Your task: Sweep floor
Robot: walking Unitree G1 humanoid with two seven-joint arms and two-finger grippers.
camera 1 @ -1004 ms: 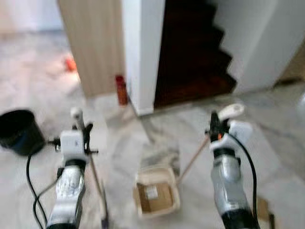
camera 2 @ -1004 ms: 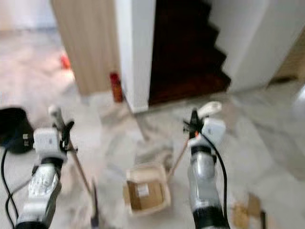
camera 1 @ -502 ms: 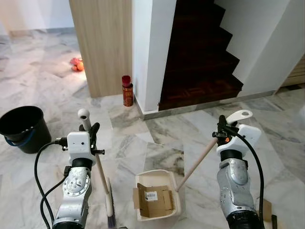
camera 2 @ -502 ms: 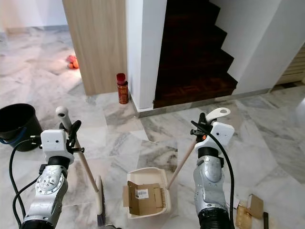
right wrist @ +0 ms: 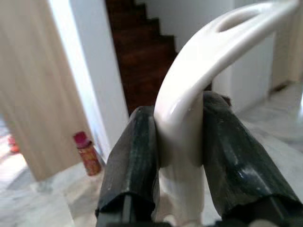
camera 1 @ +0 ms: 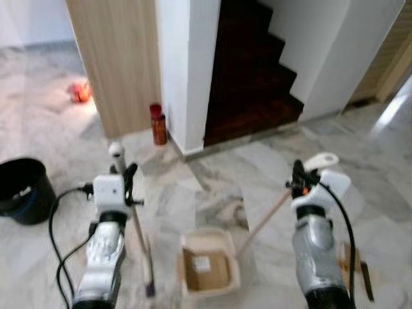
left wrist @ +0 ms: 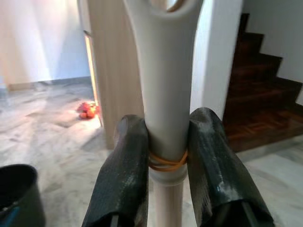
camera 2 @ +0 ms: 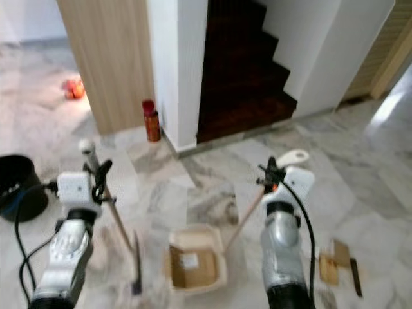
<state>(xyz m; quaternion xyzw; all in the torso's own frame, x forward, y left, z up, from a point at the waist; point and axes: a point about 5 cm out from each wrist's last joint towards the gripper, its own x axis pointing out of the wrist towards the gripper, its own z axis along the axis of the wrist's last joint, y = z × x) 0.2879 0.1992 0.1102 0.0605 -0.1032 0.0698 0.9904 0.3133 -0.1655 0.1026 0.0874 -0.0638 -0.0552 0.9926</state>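
Two black fingers (left wrist: 129, 170) of the left gripper (left wrist: 165, 165) press either side of the pale grip of a broom (camera 1: 137, 226), clamped just above an orange rubber band (left wrist: 166, 162) wound round the handle; the broom's wooden shaft slants down from the gripper to a dark head on the marble floor (camera 1: 212, 187), at about 7 o'clock from the dustpan (camera 1: 207, 269). The right gripper (right wrist: 180, 137) pinches the curved white loop handle of the dustpan between its fingers (right wrist: 135, 156), and the wooden stick runs from the gripper down toward 8 o'clock to the cream pan, which rests flat on the floor between the two silver arms. A piece of brown cardboard (camera 1: 205, 269) with a white label lies inside the pan. At 3 o'clock from the pan, beside the right arm, more cardboard scraps (camera 2: 335, 261) lie on the floor. A black bucket (camera 1: 22, 190) stands at 9 o'clock, just beside the left arm. At 12 o'clock a white pillar (camera 1: 187, 64) meets a wood-panelled wall (camera 1: 112, 58), with a red can (camera 1: 158, 123) standing at its foot and a dark wooden staircase (camera 1: 248, 84) rising behind. A small orange object (camera 1: 80, 91) lies on the floor at 11 o'clock, too blurred to identify.
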